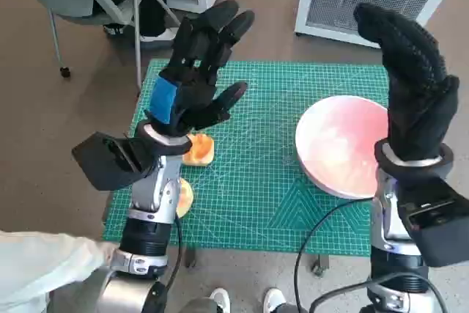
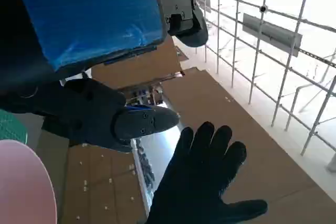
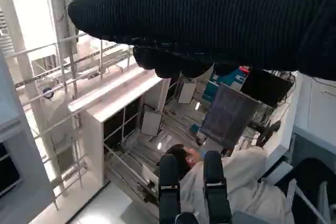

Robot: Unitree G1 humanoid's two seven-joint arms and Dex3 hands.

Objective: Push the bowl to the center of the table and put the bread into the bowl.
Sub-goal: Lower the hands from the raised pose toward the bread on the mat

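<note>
No words or labels can be read on anything here.

On the left, the black left hand with blue tape on its back (image 1: 194,71) is hanging high over the bench. Its fingers are spreading wide apart and it is holding nothing. Under this hand, the orange-brown piece of bread (image 1: 199,149) is lying on the green cutting mat with white grid lines (image 1: 249,181). The bread is sitting near the left side of the mat, just below the hand's wrist, and the hand is not touching it. It looks golden and soft, with a lighter top. A second orange-brown piece (image 1: 185,197) is peeking out beside the pale left forearm (image 1: 150,218), closer to the robot.

On the right, the round pink bowl (image 1: 341,144) is sitting on the right side of the mat, not in the middle. It is shallow and shiny inside, with a pale rim. The right hand in the black knitted glove (image 1: 410,86) is hanging above the bowl's right edge. Its fingers are pointing up and lying close together, holding nothing. It is not touching the bowl.

In the right wrist view, a person in a light top (image 3: 220,187) is sitting nearby.
</note>
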